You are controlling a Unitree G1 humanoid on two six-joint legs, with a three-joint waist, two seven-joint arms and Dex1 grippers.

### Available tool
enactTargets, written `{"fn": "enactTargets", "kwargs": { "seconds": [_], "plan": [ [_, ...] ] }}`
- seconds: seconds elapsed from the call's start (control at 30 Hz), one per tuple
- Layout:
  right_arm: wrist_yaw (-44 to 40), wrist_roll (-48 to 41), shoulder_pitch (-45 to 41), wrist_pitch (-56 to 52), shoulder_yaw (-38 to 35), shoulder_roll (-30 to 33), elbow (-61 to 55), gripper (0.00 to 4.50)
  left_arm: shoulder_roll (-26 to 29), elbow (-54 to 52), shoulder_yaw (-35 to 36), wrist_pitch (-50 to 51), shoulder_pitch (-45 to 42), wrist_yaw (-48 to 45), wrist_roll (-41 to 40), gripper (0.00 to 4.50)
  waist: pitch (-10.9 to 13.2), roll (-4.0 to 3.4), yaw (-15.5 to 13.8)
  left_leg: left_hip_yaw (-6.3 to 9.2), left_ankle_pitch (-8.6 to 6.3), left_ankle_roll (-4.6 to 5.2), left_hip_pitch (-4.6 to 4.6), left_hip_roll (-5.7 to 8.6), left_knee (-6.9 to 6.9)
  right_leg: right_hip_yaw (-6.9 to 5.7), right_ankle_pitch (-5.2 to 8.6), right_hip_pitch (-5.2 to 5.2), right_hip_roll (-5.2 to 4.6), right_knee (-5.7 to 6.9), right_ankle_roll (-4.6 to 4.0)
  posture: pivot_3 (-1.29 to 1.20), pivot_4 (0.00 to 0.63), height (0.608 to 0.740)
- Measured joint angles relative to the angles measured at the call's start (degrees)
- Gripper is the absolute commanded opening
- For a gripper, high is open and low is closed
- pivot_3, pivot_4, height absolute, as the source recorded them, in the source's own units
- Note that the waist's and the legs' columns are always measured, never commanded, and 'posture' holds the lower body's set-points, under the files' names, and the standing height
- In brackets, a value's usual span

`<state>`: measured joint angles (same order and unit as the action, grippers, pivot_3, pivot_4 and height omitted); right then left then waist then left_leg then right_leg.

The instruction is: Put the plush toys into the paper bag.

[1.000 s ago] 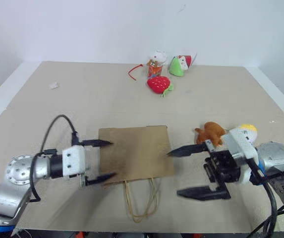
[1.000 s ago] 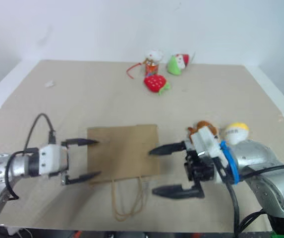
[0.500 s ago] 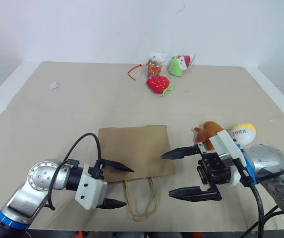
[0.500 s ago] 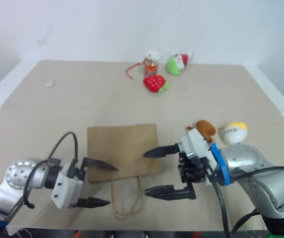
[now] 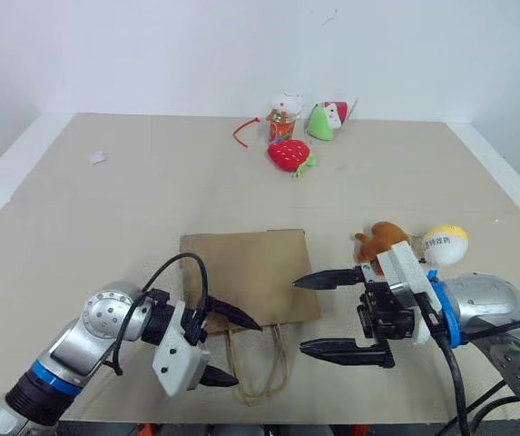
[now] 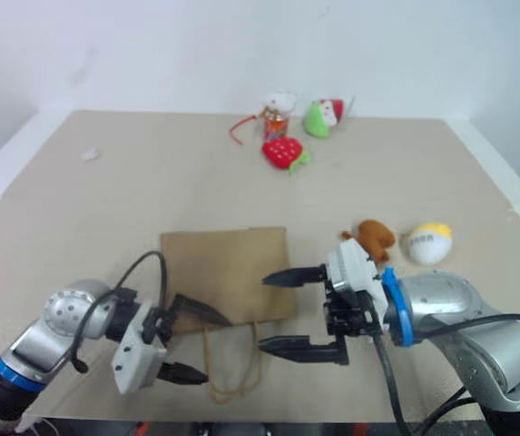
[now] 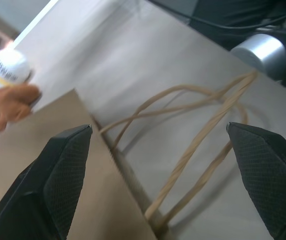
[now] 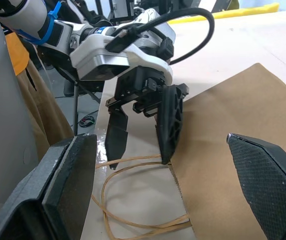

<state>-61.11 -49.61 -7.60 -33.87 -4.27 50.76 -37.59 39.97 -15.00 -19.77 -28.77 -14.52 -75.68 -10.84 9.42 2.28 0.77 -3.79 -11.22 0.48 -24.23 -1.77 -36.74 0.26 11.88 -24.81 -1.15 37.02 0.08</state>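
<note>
Two grippers close on a flat paper bag (image 5: 249, 277) lying at the table's (image 5: 105, 227) centre, its cord handles (image 5: 260, 368) trailing toward six o'clock. The step in hand looks like opening the bag, with neither toy yet picked up. The brown squirrel plush (image 5: 382, 240) and the white-and-yellow ball plush (image 5: 446, 243) sit touching or nearly so, at about three o'clock from the bag, just beyond the right arm. The left gripper (image 5: 228, 347), jaws spread wide and holding nothing, hovers at the bag's mouth edge beside the handles, at about seven o'clock. The right gripper (image 5: 328, 313), equally wide and empty, points across at the bag's five o'clock corner. Next, a finger likely must slip under the top paper layer or catch a handle to lift the mouth open; thin, flat paper makes that fiddly.
</note>
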Motion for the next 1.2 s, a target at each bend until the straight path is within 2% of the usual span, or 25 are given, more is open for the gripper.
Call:
{"fn": "enactTargets", "kwargs": {
  "seconds": [0.07,0.17,0.2,0.3,0.37,0.4,0.5,0.63,0.73,0.87,1.03,1.07,1.13,1.17,1.2],
  "plan": [
    [0.04,0.08,0.0,0.03,0.0,0.0,0.0,4.5,-0.03,0.06,-0.43,0.05,-0.32,-0.63,-1.18,3.76,0.0,0.0,0.01,0.01,0.0,0.0,0.0,0.0,0.0,-0.01,0.0,0.0,0.02,0.0,0.0,0.0,0.15,0.74],
    [0.1,0.39,0.0,0.06,0.0,0.0,0.0,4.5,-0.08,0.57,-0.71,0.52,-0.98,-1.34,-2.35,2.47,0.0,0.0,0.0,0.03,0.0,0.0,0.0,0.0,0.0,-0.02,0.0,0.01,0.11,0.0,0.01,0.0,0.15,0.74],
    [0.11,0.39,0.0,0.06,0.0,0.0,0.0,4.5,-0.1,0.63,-0.72,0.53,-1.1,-1.34,-2.37,2.31,0.0,0.0,0.01,0.03,0.0,0.0,0.0,0.0,0.0,-0.01,-0.01,0.01,0.12,0.0,0.01,0.0,0.15,0.74],
    [0.14,0.41,-0.01,0.07,0.0,0.0,0.0,4.5,-0.28,2.22,-0.95,0.0,-2.11,-1.46,-1.58,1.35,0.0,0.0,0.0,0.04,0.01,0.01,0.0,0.01,-0.01,-0.01,-0.01,0.03,0.17,0.0,0.02,0.0,0.15,0.74],
    [0.08,0.44,0.25,0.14,0.0,0.0,0.0,4.5,-0.56,3.65,-1.4,-0.25,-2.26,-1.7,-0.9,0.32,0.0,0.0,0.02,0.02,0.01,0.01,0.01,0.01,-0.01,0.01,-0.02,0.03,0.17,0.0,0.03,0.0,0.15,0.74],
    [0.05,0.49,0.41,0.19,0.0,0.0,0.0,4.5,-0.65,3.83,-1.63,-0.29,-2.25,-1.71,-0.87,0.08,0.0,0.0,0.01,0.02,0.01,0.01,0.0,0.01,-0.01,0.01,-0.02,0.03,0.17,0.0,0.03,0.0,0.15,0.74],
    [0.05,0.61,0.45,0.34,0.0,0.0,0.0,4.5,-0.9,3.74,-1.7,0.9,-2.26,-1.0,-1.45,0.04,0.0,0.0,0.01,0.03,0.01,0.01,0.0,0.01,-0.01,0.02,-0.02,0.02,0.17,0.0,0.03,0.0,0.15,0.74],
    [-0.07,1.52,0.6,0.81,0.0,0.0,0.13,4.5,-0.86,3.08,0.82,9.53,-3.0,1.22,-7.21,0.04,0.0,0.0,0.02,0.07,0.03,0.04,0.0,-0.01,-0.02,-0.02,-0.03,0.03,0.17,0.02,0.05,0.0,0.15,0.74],
    [-0.61,2.03,0.79,1.32,-0.23,0.11,1.25,4.5,-0.96,3.78,3.52,15.7,-6.99,2.86,-9.94,0.04,0.0,0.0,0.01,0.11,0.06,0.09,-0.01,0.01,-0.07,-0.06,-0.03,0.06,0.21,0.03,0.05,0.0,0.15,0.74],
    [-1.61,1.7,0.83,0.55,-1.22,1.33,3.04,4.5,-3.18,7.68,8.98,23.51,-13.43,7.02,-12.77,0.04,0.0,0.0,0.11,0.07,0.09,0.13,0.06,0.04,-0.18,-0.04,-0.04,0.21,0.18,0.02,0.07,0.0,0.15,0.74],
    [-1.51,1.44,0.81,-0.24,-1.22,1.39,3.02,4.5,-5.72,8.18,9.14,27.96,-13.7,9.12,-12.89,0.04,0.01,0.01,0.19,0.18,0.07,0.13,0.04,0.06,-0.15,-0.07,-0.05,0.24,0.18,0.02,0.09,0.0,0.15,0.74],
    [-1.17,1.59,0.62,-0.29,-1.04,1.16,3.03,4.1,-6.24,8.19,9.17,28.9,-13.93,9.71,-12.84,0.0,0.01,0.01,0.19,0.2,0.07,0.13,0.04,0.06,-0.14,-0.07,-0.05,0.24,0.19,0.03,0.09,0.0,0.15,0.74],
    [-0.7,1.85,0.14,-0.29,-0.73,0.48,3.13,3.76,-6.99,8.19,9.2,29.36,-14.17,10.3,-12.78,0.0,0.01,0.01,0.19,0.21,0.07,0.13,0.04,0.05,-0.14,-0.07,-0.05,0.24,0.2,0.03,0.09,0.0,0.15,0.74],
    [-0.04,2.32,-0.4,-0.23,-0.21,-0.27,3.42,3.23,-7.6,8.06,9.21,29.87,-14.34,10.73,-12.78,0.0,0.01,0.01,0.21,0.21,0.07,0.13,0.06,0.05,-0.15,-0.07,-0.06,0.26,0.21,0.03,0.09,0.0,0.15,0.74],
    [0.54,2.83,-0.95,-0.22,0.26,-1.06,3.85,2.99,-8.02,7.9,9.22,30.36,-14.44,11.35,-12.78,0.0,0.01,0.01,0.22,0.2,0.07,0.13,0.07,0.04,-0.16,-0.07,-0.06,0.27,0.21,0.03,0.08,0.0,0.15,0.74]
  ]
}}
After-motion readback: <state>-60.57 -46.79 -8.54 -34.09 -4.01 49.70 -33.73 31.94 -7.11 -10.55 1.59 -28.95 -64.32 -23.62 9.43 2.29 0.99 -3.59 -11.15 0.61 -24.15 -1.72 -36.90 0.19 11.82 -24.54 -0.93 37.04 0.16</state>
